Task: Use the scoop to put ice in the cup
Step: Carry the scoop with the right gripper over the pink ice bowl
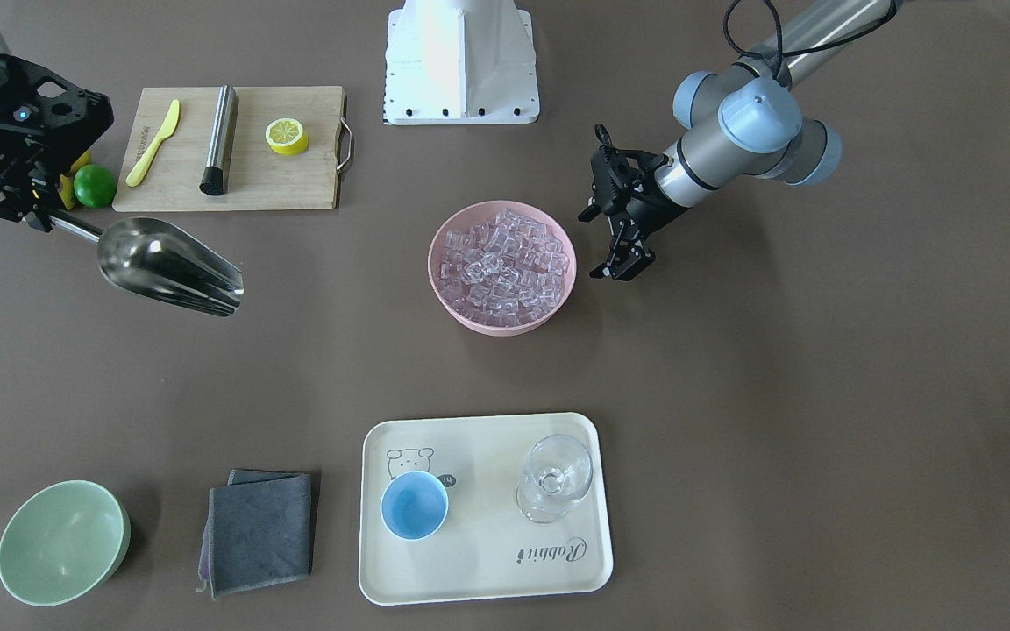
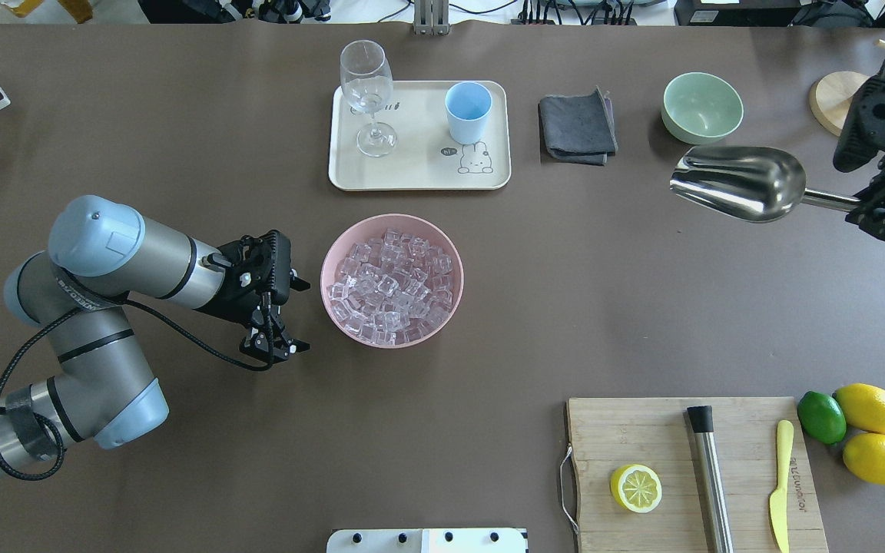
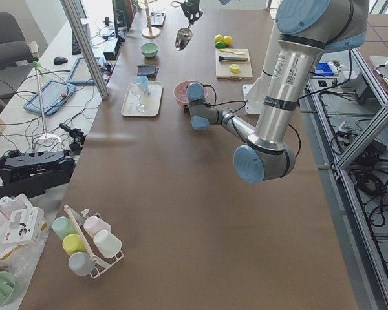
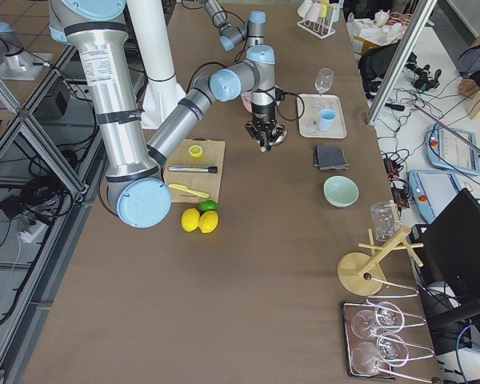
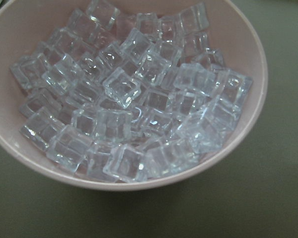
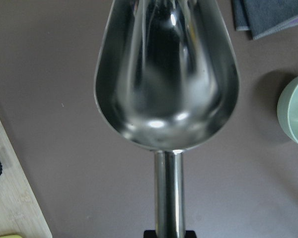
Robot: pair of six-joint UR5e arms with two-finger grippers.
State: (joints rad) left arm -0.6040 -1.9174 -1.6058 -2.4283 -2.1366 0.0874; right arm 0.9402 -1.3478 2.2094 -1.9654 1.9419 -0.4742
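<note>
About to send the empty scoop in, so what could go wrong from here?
The scoop looks wider than the cup, so poured ice may spill onto the tray or hit the wine glass beside it. The pink bowl is heaped and the left gripper stands open beside it, not holding: digging may shove it.

Ice (image 1: 502,263) fills bowl (image 1: 496,326); blue cup (image 1: 415,505) upright on tray (image 1: 487,565); empty scoop (image 1: 167,263) aloft.
</note>
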